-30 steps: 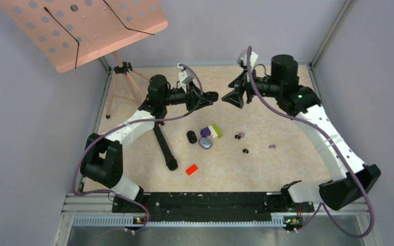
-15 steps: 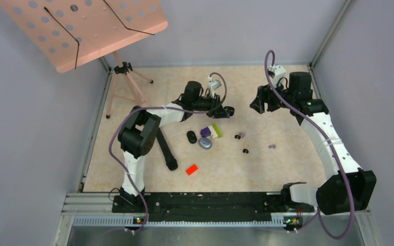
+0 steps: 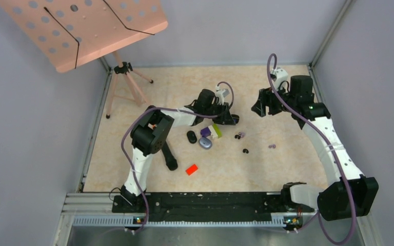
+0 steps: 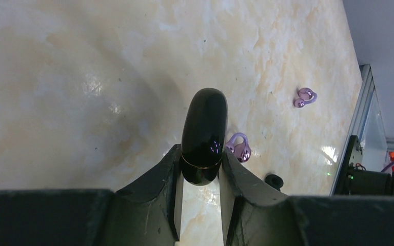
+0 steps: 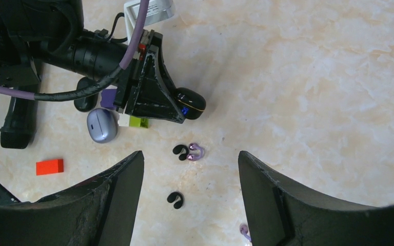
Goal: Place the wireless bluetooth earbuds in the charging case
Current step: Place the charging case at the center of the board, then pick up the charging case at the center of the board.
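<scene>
**Supervisor:** Item one, left side?

**Operator:** Left end effector point(image 4: 201, 171): pinching the glossy black charging case point(image 4: 204, 125) by one end, with the rounded far end pointing away from my wrist camera. A thin gold seam shows near the grip, so I read the lid as shut. I cannot tell whether the case clears the desk point(image 3: 287, 169).

**Supervisor:** Item two, right side?

**Operator:** Right end effector point(image 3: 260, 106): fingers spread with nothing between them. It is held above the desk, its camera looking down on the loose earbuds.

**Supervisor:** Earbuds, location?

**Operator:** All on the desk, none in a case.
- One black bud point(image 5: 180, 151) touching one purple bud point(image 5: 196, 152), both near the held case.
- A second black bud point(image 5: 175, 200) closer to the arm bases.
- Another purple bud point(image 3: 272, 146) off to the right.

Also listed: lilac case point(image 5: 102, 124), second black case point(image 3: 192, 137), red block point(image 5: 50, 166).

**Supervisor:** Step in hand?

**Operator:** Setting the case down on the desk, I judge; no bud is seated yet. The next move calls for the case to be let go and left on the desk. Then I bring my right end effector down on a single bud. The touching pair needs a clean pick of one only, and the bud must be turned to suit its socket.
</scene>
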Available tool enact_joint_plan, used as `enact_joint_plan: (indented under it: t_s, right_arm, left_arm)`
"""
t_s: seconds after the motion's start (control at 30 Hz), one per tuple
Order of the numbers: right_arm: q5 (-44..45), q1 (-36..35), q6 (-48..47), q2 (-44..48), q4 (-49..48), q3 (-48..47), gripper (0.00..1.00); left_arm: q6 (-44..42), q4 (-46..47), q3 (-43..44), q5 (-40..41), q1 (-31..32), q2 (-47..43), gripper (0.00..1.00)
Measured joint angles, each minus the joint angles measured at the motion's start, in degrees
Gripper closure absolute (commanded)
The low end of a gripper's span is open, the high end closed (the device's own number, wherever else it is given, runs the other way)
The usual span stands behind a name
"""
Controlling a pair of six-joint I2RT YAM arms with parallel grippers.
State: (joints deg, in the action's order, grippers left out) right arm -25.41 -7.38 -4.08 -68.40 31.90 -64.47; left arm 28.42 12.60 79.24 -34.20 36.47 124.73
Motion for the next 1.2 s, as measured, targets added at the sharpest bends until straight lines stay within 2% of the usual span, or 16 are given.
enact_joint_plan:
  t_s: [0.3,0.33,0.37,0.4,0.57,0.77,0.87,1.03,1.1,1.2]
  right_arm:
    - [0.2,0.0,0.2,0.0,0.7,0.0,0.33]
    - [0.2,0.0,0.2,0.0,0.7,0.0,0.33]
    - [0.3,0.0,0.2,0.0,0.7,0.0,0.33]
    - [0.3,0.0,0.2,0.0,0.7,0.0,0.33]
    - [0.6,0.0,-1.1,0.0,0.7,0.0,0.33]
    - [0.8,0.0,-4.1,0.0,-0.3,0.9,0.33]
    - [-0.9,0.0,-6.1,0.0,-2.8,3.8,0.33]
    - [-5.8,-1.5,-9.5,-0.5,-7.5,8.7,0.34]
    - [-6.5,-4.1,-11.3,-1.9,-9.0,9.0,0.36]
    - [-7.4,-9.8,-14.3,-4.3,-11.4,9.2,0.43]
  left_arm:
    - [0.5,-1.3,2.3,2.3,0.1,1.5,0.45]
    - [0.6,-1.7,2.4,2.3,0.1,1.6,0.36]
    - [0.6,-2.0,2.5,2.4,0.1,1.6,0.12]
    - [0.5,-2.4,2.7,2.3,0.1,1.6,0.02]
    - [-0.7,-3.2,5.0,2.0,0.1,1.2,0.01]
    - [-9.2,-17.9,8.4,5.8,-0.2,-2.6,0.01]
    - [-15.7,-22.8,8.5,6.9,-0.7,-8.6,0.01]
    - [-24.1,-24.5,2.2,8.7,-2.6,-23.3,0.01]
    - [-26.3,-25.7,-0.2,9.1,-3.3,-28.1,0.01]
    - [-28.2,-28.8,-4.0,12.2,-4.2,-33.6,0.01]
